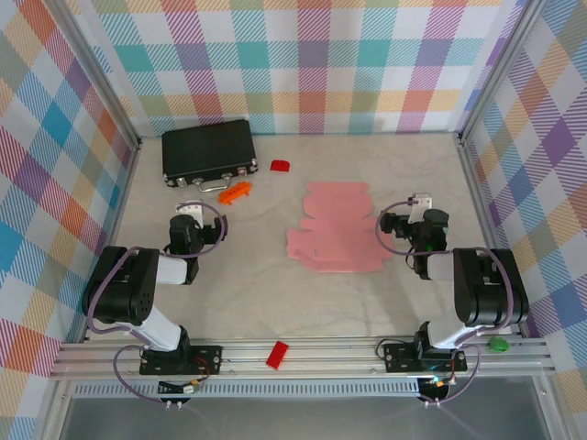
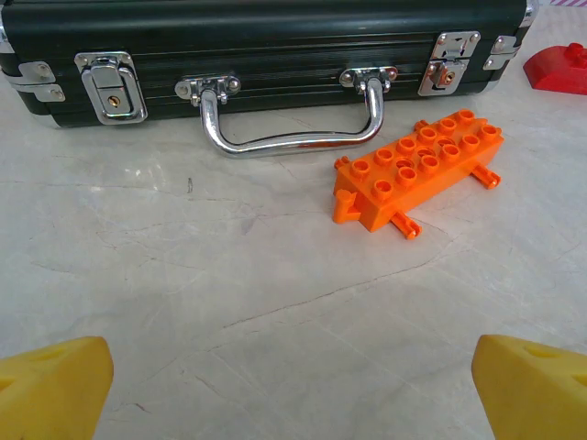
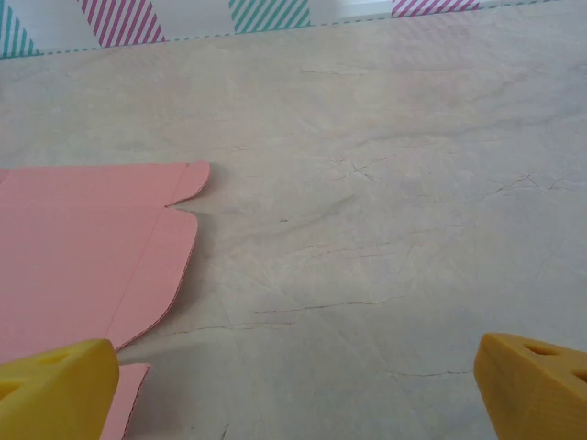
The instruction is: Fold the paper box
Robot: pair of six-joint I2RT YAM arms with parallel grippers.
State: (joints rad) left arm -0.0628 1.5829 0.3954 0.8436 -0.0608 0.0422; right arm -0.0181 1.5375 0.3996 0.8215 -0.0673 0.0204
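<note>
On the near rail at 6 o'clock, a red piece. Farther in, at 9 o'clock on the surface, left gripper: released, yellow fingers spread wide, bare surface between them. At 3 o'clock, right gripper: likewise released, grasping nothing. Just beside it, at its 9 o'clock, the box: a pink die-cut sheet lying flat and unfolded near mid-surface, rounded flaps toward 12 o'clock, its near corner hidden behind the right gripper's left finger in the wrist view. Beyond the left gripper at its 1 o'clock, an orange brick, studs up, just short of the case. At 11 o'clock, black case, latched shut, chrome handle lying toward the brick. At 2 o'clock from the brick, second red piece, near the case's right end.
</note>
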